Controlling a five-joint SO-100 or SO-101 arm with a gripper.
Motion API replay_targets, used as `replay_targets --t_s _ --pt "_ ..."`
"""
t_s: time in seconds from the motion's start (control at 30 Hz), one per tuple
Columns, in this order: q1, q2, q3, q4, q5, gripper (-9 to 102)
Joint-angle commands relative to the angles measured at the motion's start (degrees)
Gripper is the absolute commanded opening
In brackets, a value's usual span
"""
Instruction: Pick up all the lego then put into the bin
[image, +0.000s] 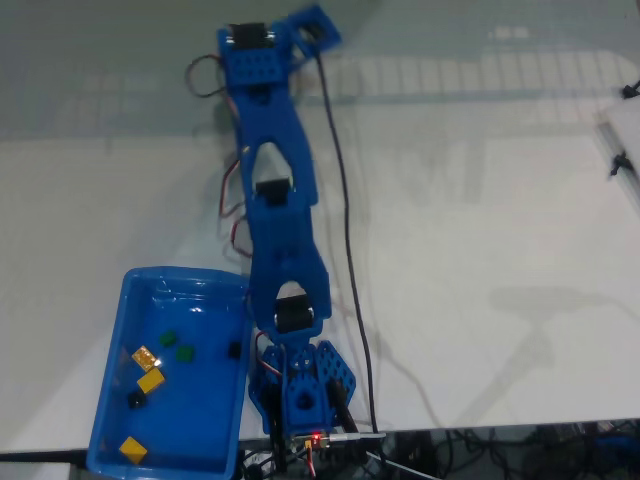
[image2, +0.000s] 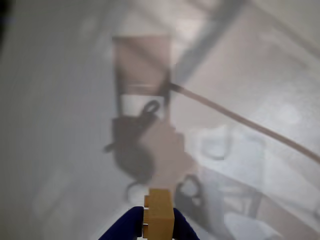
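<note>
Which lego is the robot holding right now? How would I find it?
Look at the wrist view: at the bottom edge, the blue gripper pinches one tan-yellow lego brick between its fingers. The other bricks lie loose in the blue bin in the fixed view; this one is up in the gripper.

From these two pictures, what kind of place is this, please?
Probably a hobby or lab workbench, not a home kitchen: a white table carries a blue robot arm with loose cables, beside a blue bin of lego. Its fingers hold a yellow brick.
</note>
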Motion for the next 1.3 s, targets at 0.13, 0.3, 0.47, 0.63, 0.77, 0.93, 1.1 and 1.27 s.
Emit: replay_targets --t_s 0.13,0.3,0.47,0.63,0.77,0.93,1.1,1.27 --pt "-17.1 39.7 21.3 3.9 -19.0 0" --pt "-34.1 59.9 36.0 13.1 -29.4 0" --pt "-48.9 74.0 49.9 18.5 -33.2 1" --pt "-56.8 80.9 63.8 20.7 -39.6 1" --pt "-59.9 81.7 71.7 20.6 -43.3 1" --pt "-62.9 82.1 73.5 20.3 -42.3 3" --pt "-62.0 81.9 73.0 20.0 -42.3 20" --pt "-60.3 82.0 72.6 19.2 -42.3 24"
